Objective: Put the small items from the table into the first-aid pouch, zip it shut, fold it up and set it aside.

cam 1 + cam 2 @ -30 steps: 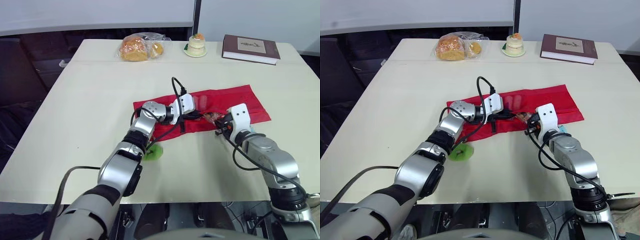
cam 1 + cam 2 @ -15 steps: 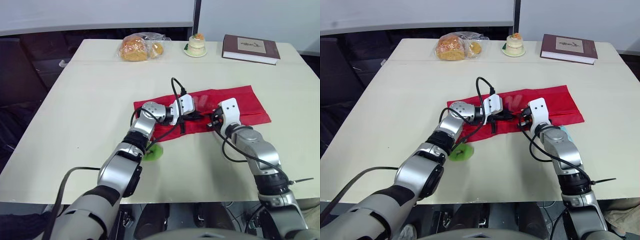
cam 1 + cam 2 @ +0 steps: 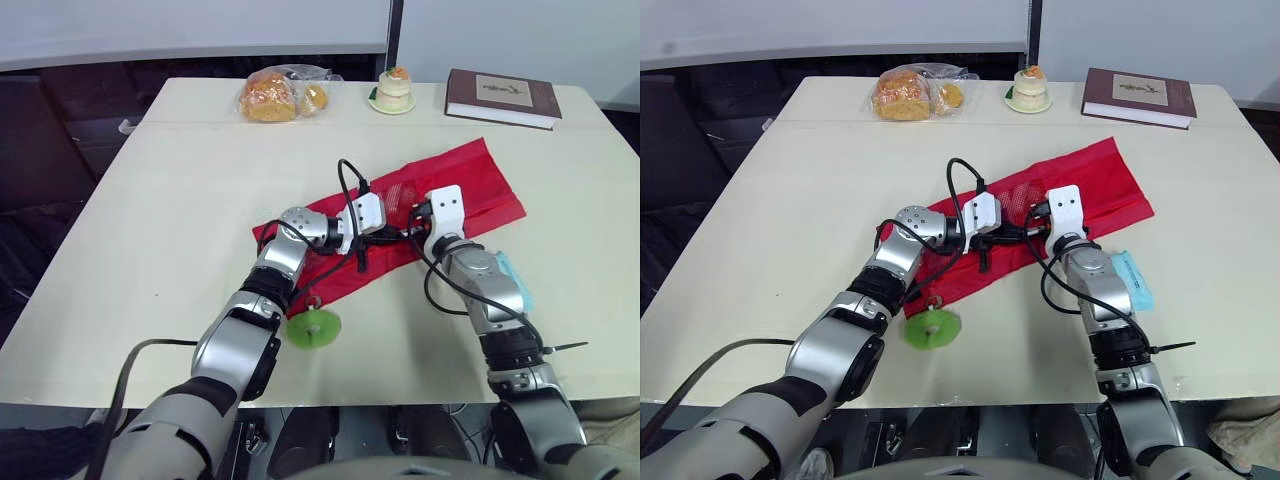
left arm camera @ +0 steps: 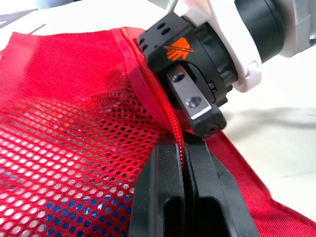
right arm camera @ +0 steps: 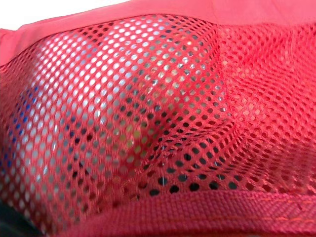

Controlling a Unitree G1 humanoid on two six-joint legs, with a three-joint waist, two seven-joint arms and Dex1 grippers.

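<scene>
The red first-aid pouch point(image 3: 470, 185) lies slantwise on the table point(image 3: 150, 230), its mesh inner side point(image 4: 74, 148) facing up. My left gripper point(image 4: 183, 143) is shut on the pouch's zipper edge near the middle point(image 3: 392, 232). My right gripper point(image 3: 412, 215) meets it from the other side, its tip pushed into the pouch mouth right against the left fingers. Its wrist view looks closely at red mesh point(image 5: 148, 98) with blurred items behind it. A green disc-shaped item point(image 3: 314, 328) lies by the pouch's near corner. A light blue packet point(image 3: 512, 283) lies beside my right forearm.
At the table's far edge stand a bag of bread point(image 3: 270, 97), a small cake on a plate point(image 3: 392, 90) and a brown book point(image 3: 502, 98). A black cable point(image 3: 345, 180) loops over the left wrist.
My right gripper has moved left into the pouch mouth, and the brownish packet it carried has gone from sight. The pouch has swung, right end farther away. The green disc has slid nearer.
</scene>
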